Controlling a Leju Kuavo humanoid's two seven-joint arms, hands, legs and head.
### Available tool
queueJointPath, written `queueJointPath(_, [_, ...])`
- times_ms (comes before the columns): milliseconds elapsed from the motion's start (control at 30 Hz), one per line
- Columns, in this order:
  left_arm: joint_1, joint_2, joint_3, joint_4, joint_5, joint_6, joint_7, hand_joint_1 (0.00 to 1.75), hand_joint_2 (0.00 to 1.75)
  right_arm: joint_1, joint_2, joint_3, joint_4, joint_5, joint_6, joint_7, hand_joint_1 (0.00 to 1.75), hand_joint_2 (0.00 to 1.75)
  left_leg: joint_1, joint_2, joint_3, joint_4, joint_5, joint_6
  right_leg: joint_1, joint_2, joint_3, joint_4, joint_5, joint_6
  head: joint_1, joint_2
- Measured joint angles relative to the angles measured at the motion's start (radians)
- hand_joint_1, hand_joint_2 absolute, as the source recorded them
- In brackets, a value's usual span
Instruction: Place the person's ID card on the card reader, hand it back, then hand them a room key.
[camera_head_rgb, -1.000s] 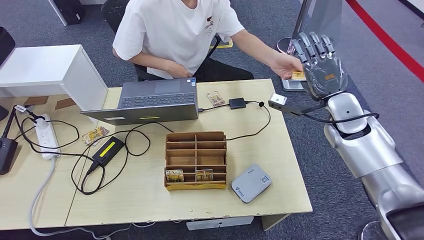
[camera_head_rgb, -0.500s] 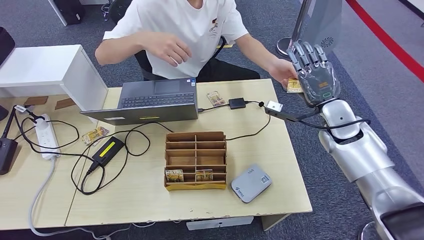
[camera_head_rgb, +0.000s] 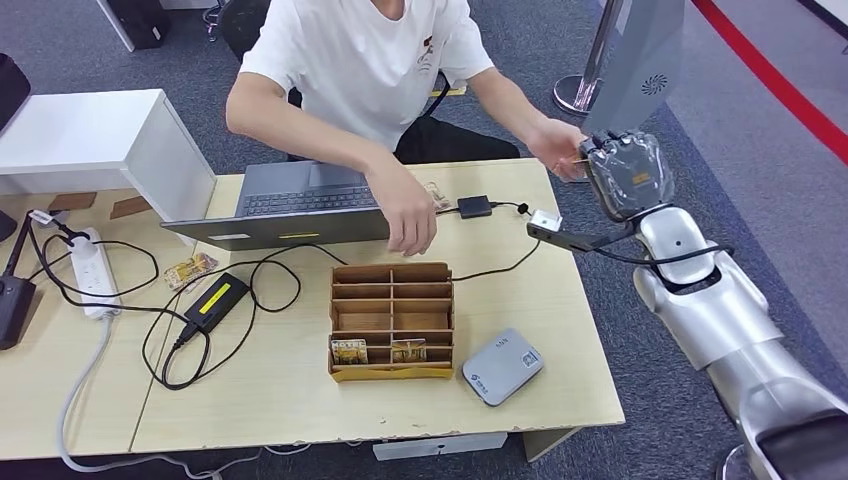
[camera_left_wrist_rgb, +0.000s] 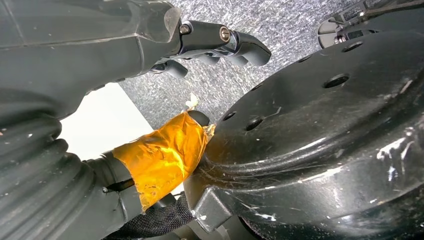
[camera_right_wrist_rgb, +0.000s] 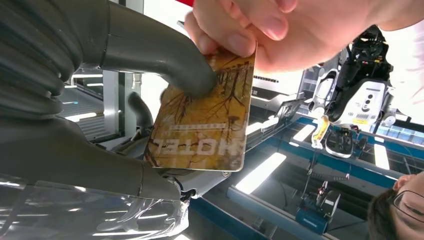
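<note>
My right hand (camera_head_rgb: 625, 175) is raised beyond the desk's far right corner, level with the person's hand (camera_head_rgb: 553, 143). In the right wrist view my thumb (camera_right_wrist_rgb: 170, 57) presses a yellow-brown room key card (camera_right_wrist_rgb: 205, 125) printed HOTEL against my fingers, while the person's fingers (camera_right_wrist_rgb: 250, 30) pinch its opposite edge. The grey card reader (camera_head_rgb: 502, 366) lies on the desk near its front right, nothing on it. My left hand (camera_left_wrist_rgb: 100, 60) hangs low and holds nothing, its fingers apart from the thumb.
A cardboard organiser (camera_head_rgb: 391, 318) with two cards in its front row stands mid-desk. The person's other hand (camera_head_rgb: 410, 222) reaches over the laptop (camera_head_rgb: 300, 205) toward the organiser. Cables, an adapter (camera_head_rgb: 474, 207) and a power strip (camera_head_rgb: 90, 260) lie around.
My right hand's spread, upright fingers have folded down over the card and the hand has sunk a little. The person's other arm has swung down across the laptop onto the desk.
</note>
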Motion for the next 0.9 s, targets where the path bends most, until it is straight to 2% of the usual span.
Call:
queueJointPath(267, [0.0,0.0,-0.013,0.0,-0.025,-0.023,-0.053,0.0,1.75,0.006,0.0,-0.003,0.001,-0.01,0.0,-0.009,1.75,1.75,0.0,0.0,0.0,0.0,0.0,0.0,0.0,0.0,0.0,0.0,0.0,0.0,0.0,0.0])
queueJointPath(467, [0.0,-0.003,-0.016,0.0,-0.016,-0.008,-0.039,0.0,1.75,0.034,-0.006,-0.017,-0.005,-0.03,-0.016,-0.013,1.75,1.75,0.0,0.0,0.001,0.001,0.0,0.0,0.0,0.0,0.0,0.0,0.0,0.0,0.0,0.0])
queueJointPath(600, [0.002,-0.01,-0.016,0.0,-0.004,0.007,-0.024,0.0,1.75,0.122,-0.048,-0.066,-0.046,-0.068,-0.079,-0.041,1.75,1.75,0.0,-0.004,0.0,0.001,0.0,0.0,0.0,-0.004,0.001,-0.001,0.0,0.0,0.0,0.0])
queueJointPath(733, [0.002,-0.011,-0.016,0.0,0.004,0.008,-0.019,0.0,1.75,0.209,-0.084,-0.114,-0.086,-0.08,-0.103,-0.056,1.75,1.75,0.0,-0.002,0.0,0.001,-0.001,0.001,0.0,-0.001,0.0,-0.001,0.0,0.0,0.0,0.0])
queueJointPath(900, [0.005,-0.013,-0.016,0.0,0.016,0.011,-0.015,0.0,1.75,0.37,-0.114,-0.207,-0.183,-0.093,-0.155,-0.092,1.75,1.75,0.0,-0.004,-0.001,0.0,-0.001,0.001,0.0,-0.004,0.001,-0.002,-0.001,0.001,0.0,0.0])
